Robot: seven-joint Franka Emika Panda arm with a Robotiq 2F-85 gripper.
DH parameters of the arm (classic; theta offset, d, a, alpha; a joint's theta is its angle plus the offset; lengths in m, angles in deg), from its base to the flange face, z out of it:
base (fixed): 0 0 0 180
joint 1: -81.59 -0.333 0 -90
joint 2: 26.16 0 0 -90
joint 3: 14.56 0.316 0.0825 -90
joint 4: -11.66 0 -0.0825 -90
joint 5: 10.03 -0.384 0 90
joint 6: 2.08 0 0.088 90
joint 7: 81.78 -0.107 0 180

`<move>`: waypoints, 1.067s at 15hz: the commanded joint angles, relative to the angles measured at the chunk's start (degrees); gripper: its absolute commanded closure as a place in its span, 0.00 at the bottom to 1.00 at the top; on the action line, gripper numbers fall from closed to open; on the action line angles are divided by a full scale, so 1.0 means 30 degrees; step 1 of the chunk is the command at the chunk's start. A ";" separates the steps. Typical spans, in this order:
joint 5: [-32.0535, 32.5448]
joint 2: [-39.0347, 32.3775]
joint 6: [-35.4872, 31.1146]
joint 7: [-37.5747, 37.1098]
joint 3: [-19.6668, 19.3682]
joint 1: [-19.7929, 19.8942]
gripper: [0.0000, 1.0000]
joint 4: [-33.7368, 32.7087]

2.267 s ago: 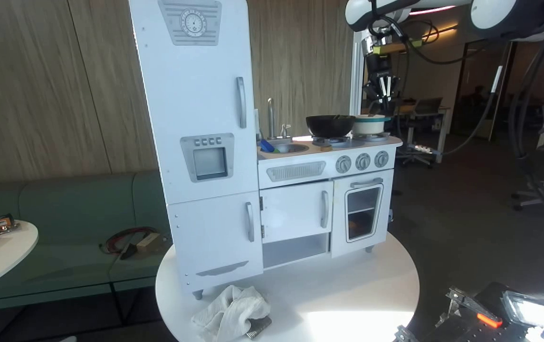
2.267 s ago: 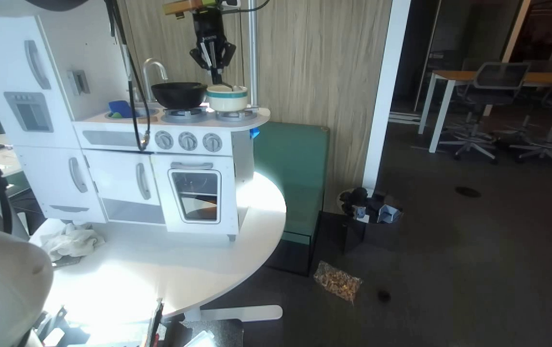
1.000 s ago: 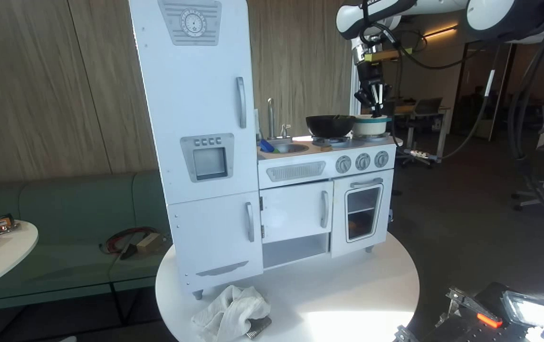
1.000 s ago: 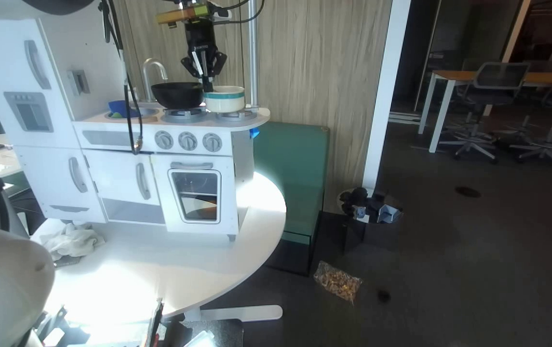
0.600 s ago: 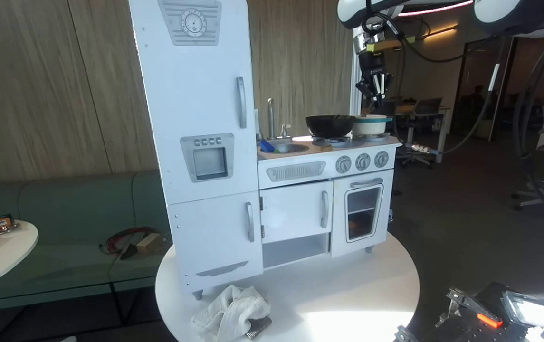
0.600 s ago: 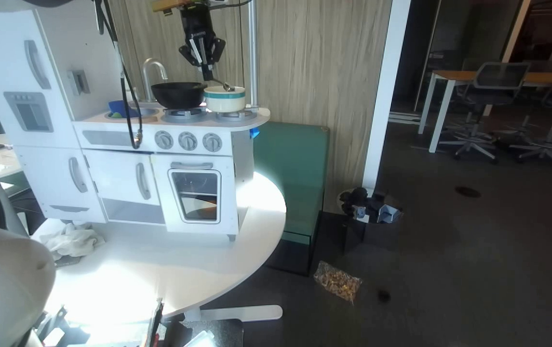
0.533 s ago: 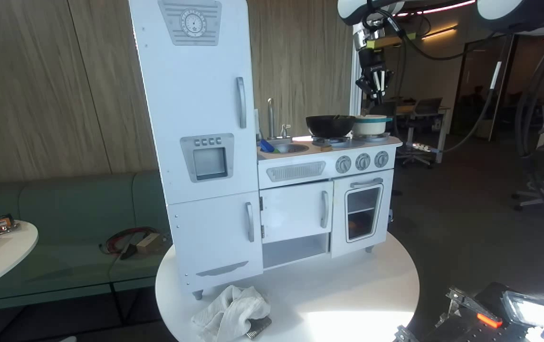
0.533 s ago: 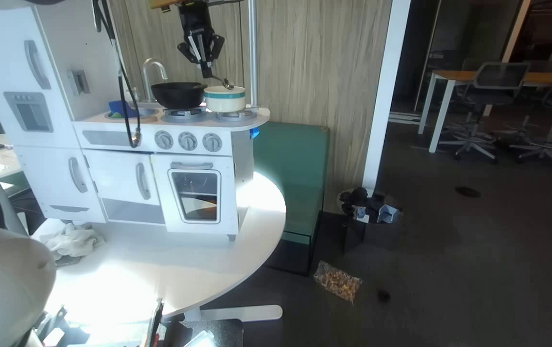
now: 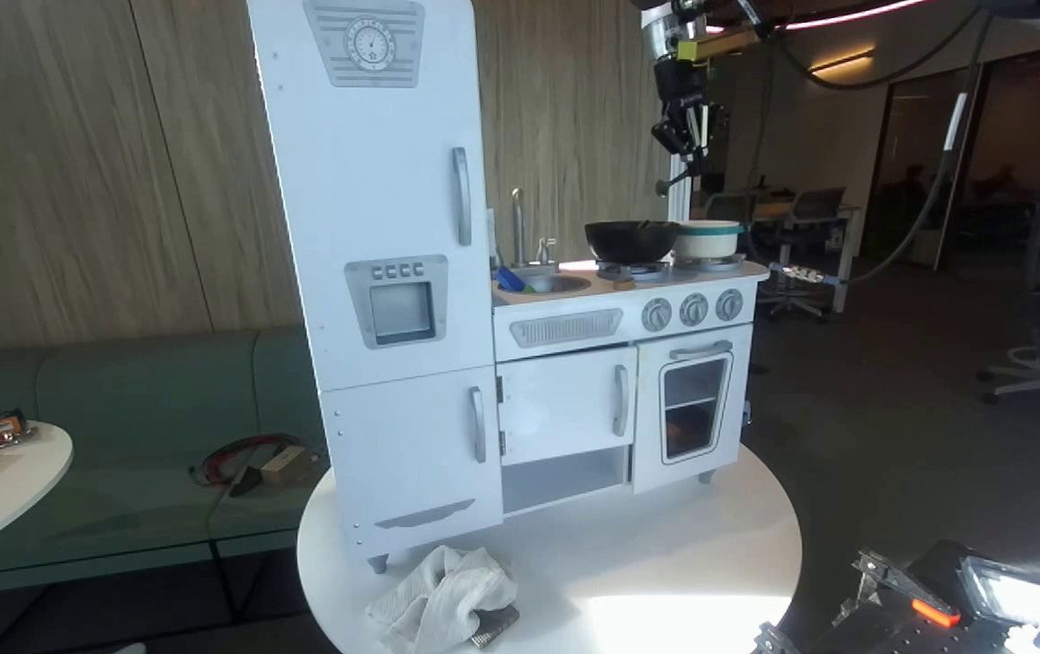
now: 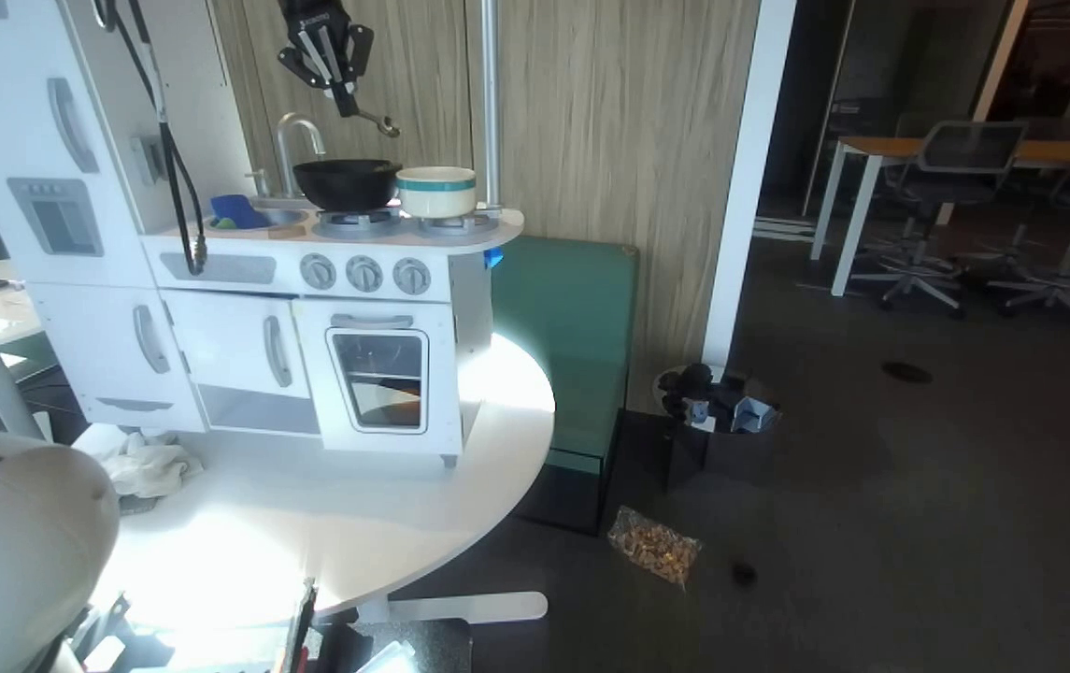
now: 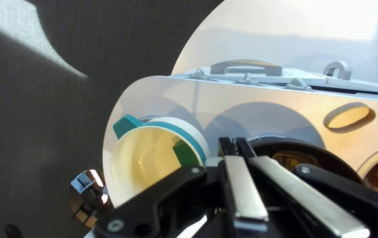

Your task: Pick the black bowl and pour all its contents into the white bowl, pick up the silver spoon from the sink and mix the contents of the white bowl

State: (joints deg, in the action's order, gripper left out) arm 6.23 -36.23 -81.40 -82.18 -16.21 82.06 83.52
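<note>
Had the silver spoon [image 10: 388,126] clamped in the gripper [image 10: 345,101], high above the worktop [image 11: 274,96]. Held it at a slant, round end lower than the grip and clear of both bowls in both exterior views; could not make it out for certain in the wrist view.

Below, found the teal-banded white bowl [image 10: 436,201] upright on the burner [image 10: 457,224] nearest the rounded end. Saw a dark green patch [image 11: 185,153] within in the wrist view; could not tell what. Found the black bowl [image 10: 348,187] upright on the next burner [image 10: 357,222], close beside the white one; could not tell whether touching, and could see only part of the inside past the gripper.

Farther along, came upon a small tan piece [image 9: 623,284] near the front edge, then the sink [image 9: 563,284], with a blue item [image 10: 234,209] and something green [image 10: 224,224] at one side and the grey tap [image 9: 520,227] just behind.

Had the white toy kitchen [image 9: 565,400] on a round white table [image 9: 692,545], near a crumpled pale cloth [image 9: 451,595]. Noticed a clear bag of brown pieces [image 10: 656,547] on the dark floor [image 10: 871,561], well apart.
</note>
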 commanded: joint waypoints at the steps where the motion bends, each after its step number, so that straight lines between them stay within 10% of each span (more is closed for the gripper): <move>1: 0.0734 0.0913 -0.0859 0.0776 0.0848 -0.0943 0.95 0.1697; 16: 0.1977 -0.0380 -0.2953 0.2898 0.2659 -0.3004 0.95 0.3051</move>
State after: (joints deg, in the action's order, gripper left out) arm 11.40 -36.49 -89.19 -75.32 -8.43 73.19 92.89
